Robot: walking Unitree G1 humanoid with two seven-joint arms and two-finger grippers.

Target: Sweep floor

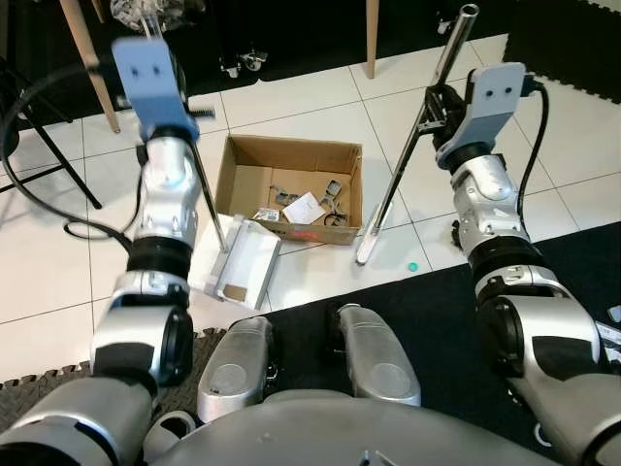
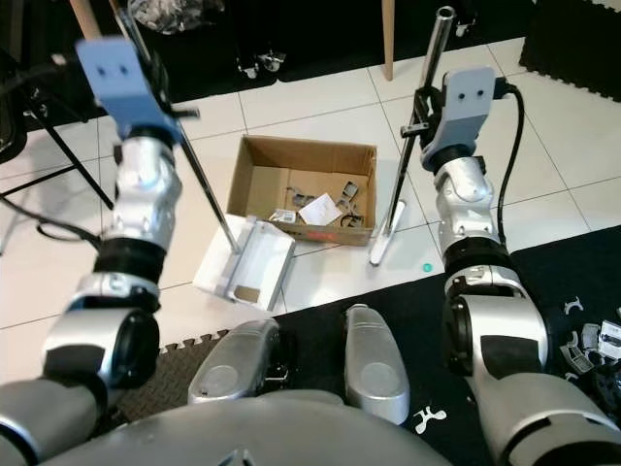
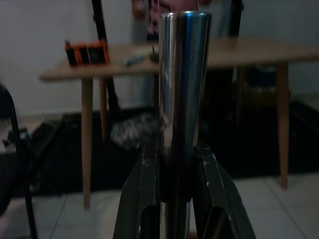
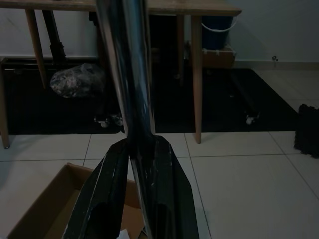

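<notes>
My left gripper is shut on the thin metal handle of a white dustpan. The dustpan rests on the white tiles against the near left corner of a cardboard box. My right gripper is shut on the silver broom pole, which slants down to the narrow broom head on the tiles by the box's near right corner. Paper scraps and small clips lie inside the box. A small teal bit lies on the tile right of the broom head.
A black mat covers the floor under my legs, with several small scraps on it at the right. Wooden table legs and a black cable stand at the left. Dark foam matting lies at the far right.
</notes>
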